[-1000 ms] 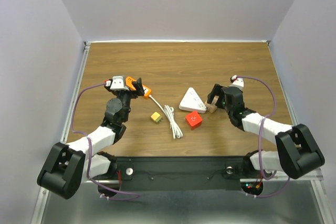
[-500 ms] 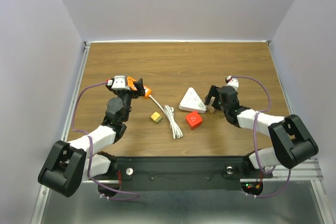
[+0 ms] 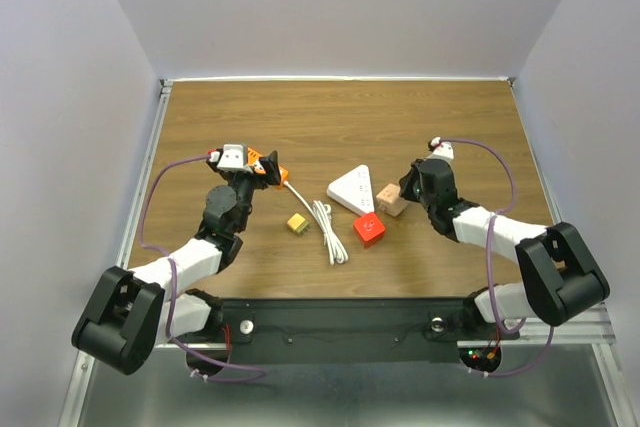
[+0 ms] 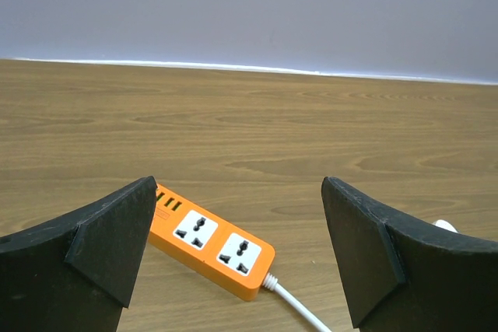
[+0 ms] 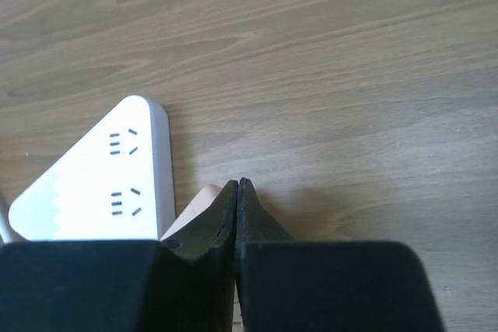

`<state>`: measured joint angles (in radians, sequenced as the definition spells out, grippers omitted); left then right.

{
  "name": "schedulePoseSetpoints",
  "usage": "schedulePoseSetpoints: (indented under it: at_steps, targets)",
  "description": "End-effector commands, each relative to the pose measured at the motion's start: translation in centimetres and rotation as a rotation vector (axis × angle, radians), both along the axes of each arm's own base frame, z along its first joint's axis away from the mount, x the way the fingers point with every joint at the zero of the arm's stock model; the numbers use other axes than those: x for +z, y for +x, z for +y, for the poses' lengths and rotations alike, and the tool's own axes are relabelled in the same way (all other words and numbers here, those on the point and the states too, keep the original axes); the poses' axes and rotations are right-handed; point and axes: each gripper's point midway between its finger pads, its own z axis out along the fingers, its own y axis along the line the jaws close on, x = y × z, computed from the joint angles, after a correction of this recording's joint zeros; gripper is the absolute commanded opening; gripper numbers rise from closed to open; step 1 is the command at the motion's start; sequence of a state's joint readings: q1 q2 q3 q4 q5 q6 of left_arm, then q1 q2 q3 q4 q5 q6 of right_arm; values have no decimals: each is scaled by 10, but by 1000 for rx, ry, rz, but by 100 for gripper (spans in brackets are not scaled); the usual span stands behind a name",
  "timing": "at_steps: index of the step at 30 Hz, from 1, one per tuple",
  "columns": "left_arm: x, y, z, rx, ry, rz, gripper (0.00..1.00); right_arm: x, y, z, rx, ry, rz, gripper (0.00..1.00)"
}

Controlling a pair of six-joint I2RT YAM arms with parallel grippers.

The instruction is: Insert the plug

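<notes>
At 9 o'clock on the tabletop [image 3: 330, 117], the left jaws stand spread by the orange power strip [image 4: 212, 242]; the right jaws (3 o'clock) are pressed together, empty.

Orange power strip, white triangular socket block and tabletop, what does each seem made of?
Orange power strip: looks like moulded plastic, smooth and satin, with white socket faces inset. White triangular socket block: likely plastic too, smooth matt white with rounded corners. Tabletop: wood-grain pattern, flat and even, possibly laminate rather than solid wood.
</notes>
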<state>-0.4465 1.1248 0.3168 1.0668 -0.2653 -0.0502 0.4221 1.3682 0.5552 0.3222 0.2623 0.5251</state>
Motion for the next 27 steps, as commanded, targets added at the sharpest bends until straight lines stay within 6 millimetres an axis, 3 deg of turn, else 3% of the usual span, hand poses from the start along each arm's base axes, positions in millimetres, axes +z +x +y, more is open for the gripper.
schedulePoseSetpoints:
  at_steps: [1, 7, 10, 13, 14, 17, 20, 27]
  targets:
    - [37, -2, -16, -78, -25, -100, 99, 16, 5, 19, 102, 14, -49, 0]
    - [40, -8, -26, -140, -25, -114, 99, 18, 14, 21, 107, -14, -55, 1]
    - [41, -8, -28, -149, -25, -117, 99, 19, 10, 18, 105, -24, -58, 12]
    - [41, -8, -31, -163, -16, -118, 99, 25, -1, 24, 186, -31, -84, 48]
    - [40, -7, -32, -165, -13, -116, 99, 23, -7, 24, 210, -38, -87, 68]
    - [40, -8, -33, -173, -12, -116, 99, 36, -17, 25, 259, -42, -135, 84]
    - [41, -11, -36, -198, -10, -124, 99, 39, -26, 28, 303, -44, -151, 87]
    - [49, -24, -44, -265, -20, -154, 99, 14, -29, 28, 324, -69, -59, 90]
